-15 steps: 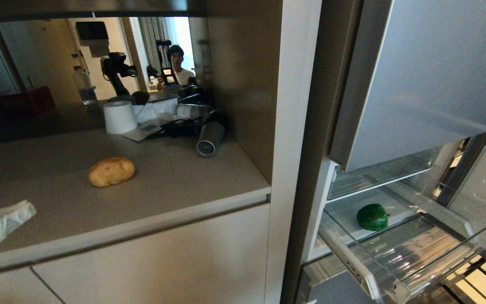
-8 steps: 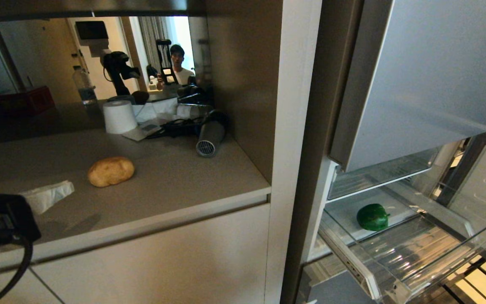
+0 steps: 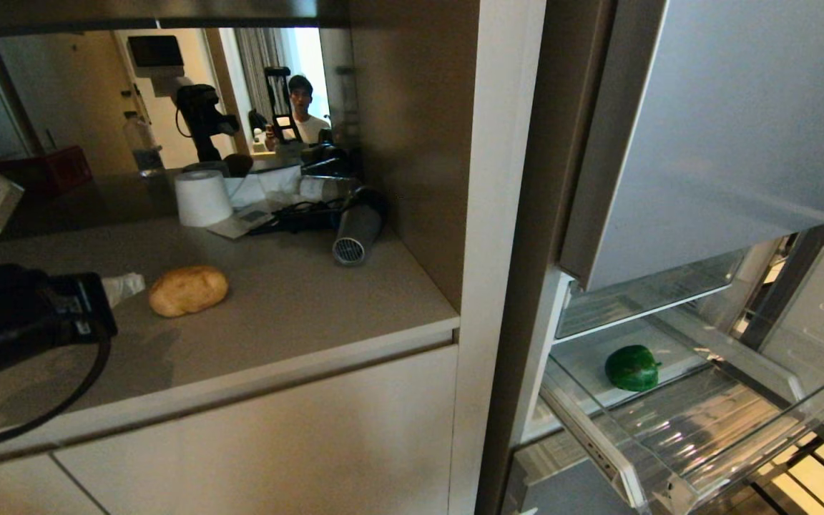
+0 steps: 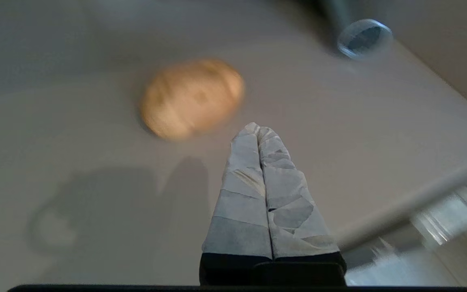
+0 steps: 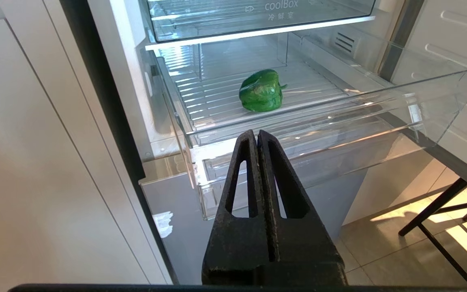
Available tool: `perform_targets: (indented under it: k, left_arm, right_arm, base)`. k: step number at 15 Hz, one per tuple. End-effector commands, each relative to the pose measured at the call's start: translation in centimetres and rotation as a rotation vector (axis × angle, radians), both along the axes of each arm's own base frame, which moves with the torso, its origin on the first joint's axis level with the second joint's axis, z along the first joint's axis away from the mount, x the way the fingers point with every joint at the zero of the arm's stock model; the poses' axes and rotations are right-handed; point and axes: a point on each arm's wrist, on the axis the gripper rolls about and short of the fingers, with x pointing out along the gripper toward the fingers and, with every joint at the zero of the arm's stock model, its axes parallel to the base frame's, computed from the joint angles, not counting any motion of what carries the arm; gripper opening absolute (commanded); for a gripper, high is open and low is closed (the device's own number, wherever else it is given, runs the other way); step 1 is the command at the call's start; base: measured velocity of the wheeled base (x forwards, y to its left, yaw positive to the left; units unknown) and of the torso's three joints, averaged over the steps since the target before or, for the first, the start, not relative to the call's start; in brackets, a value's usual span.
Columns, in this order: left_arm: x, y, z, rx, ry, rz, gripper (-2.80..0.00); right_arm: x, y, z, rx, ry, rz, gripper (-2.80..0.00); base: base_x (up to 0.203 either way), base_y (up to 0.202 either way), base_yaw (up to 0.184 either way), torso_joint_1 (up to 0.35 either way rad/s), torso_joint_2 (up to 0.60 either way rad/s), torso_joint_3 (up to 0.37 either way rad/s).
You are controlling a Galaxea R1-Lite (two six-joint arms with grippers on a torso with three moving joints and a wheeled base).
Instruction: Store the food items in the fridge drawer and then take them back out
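Your left gripper (image 4: 258,129), white-taped fingers pressed together and holding nothing, hangs over the beige countertop (image 3: 297,300) just beside the rounded tan-yellow potato-like lump (image 3: 189,290), tip near it but apart in the head view. The potato lies on the counter, well clear of the fridge. Your right gripper (image 5: 257,136), black fingers also pressed together and empty, is out of the head view; its wrist camera looks down on the wide clear plastic fridge drawer with a ribbed bottom (image 5: 440,101), pulled out. The glossy lumpy green bell pepper (image 5: 261,91) sits inside that drawer on the ribs, toward the back, apart from the gripper. At the back of the counter you have a white paper roll (image 3: 202,198) and a grey cylindrical hair dryer (image 3: 356,232).
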Motion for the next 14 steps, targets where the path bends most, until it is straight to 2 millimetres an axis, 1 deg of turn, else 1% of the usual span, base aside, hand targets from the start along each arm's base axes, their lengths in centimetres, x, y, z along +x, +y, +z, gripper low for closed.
perform_targets:
  k: [1, 2, 3, 6, 8, 9, 10, 12, 14]
  left_arm:
    - [4.1, 0.0, -0.4, 0.007, 0.049, 0.027, -2.8]
    - [5.3, 0.0, 0.0, 0.01, 0.04, 0.033, -2.8]
    - [6.3, -0.1, 0.1, 0.022, 0.042, 0.033, 0.0]
    - [8.8, -0.1, 0.3, 0.033, 0.037, 0.034, 0.0]
    - [10.0, 0.8, 0.5, 0.022, 0.021, 0.039, 0.0]
    - [10.4, 1.4, 0.6, 0.011, 0.004, 0.008, 0.0]
    - [10.8, 2.0, 0.6, 0.0, -0.013, -0.029, 0.0]
    - [11.7, 4.1, 0.4, -0.024, -0.036, -0.083, 0.0]
    - [11.9, 6.2, -0.1, -0.051, -0.046, -0.132, 0.0]
  right_arm:
    - [0.0, 0.0, 0.0, 0.0, 0.0, 0.0, -2.8]
    - [0.0, 0.0, 0.0, 0.0, 0.002, 0.0, -2.8]
    - [0.0, 0.0, 0.0, 0.0, 0.003, 0.0, -2.8]
    - [0.0, 0.0, 0.0, 0.0, 0.002, 0.0, -2.8]
    - [0.0, 0.0, 0.0, 0.0, 0.001, 0.0, -2.8]
    - [0.0, 0.0, 0.0, 0.0, 0.003, 0.0, -2.8]
    - [0.0, 0.0, 0.0, 0.0, 0.003, 0.0, -2.8]
    - [0.0, 0.0, 0.0, 0.0, 0.001, 0.0, -2.8]
    - [0.0, 0.0, 0.0, 0.0, 0.002, 0.0, -2.8]
  base:
    - [0.0, 0.0, 0.0, 0.0, 0.0, 0.0]
    - [0.0, 0.0, 0.0, 0.0, 0.0, 0.0]
    - [0.0, 0.0, 0.0, 0.0, 0.0, 0.0]
    - [0.0, 0.0, 0.0, 0.0, 0.0, 0.0]
    - [0.0, 0.0, 0.0, 0.0, 0.0, 0.0]
    - [0.0, 0.0, 0.0, 0.0, 0.0, 0.0]
    - [0.0, 0.0, 0.0, 0.0, 0.0, 0.0]
    - [0.0, 0.0, 0.0, 0.0, 0.0, 0.0]
    - [0.0, 0.0, 0.0, 0.0, 0.0, 0.0]
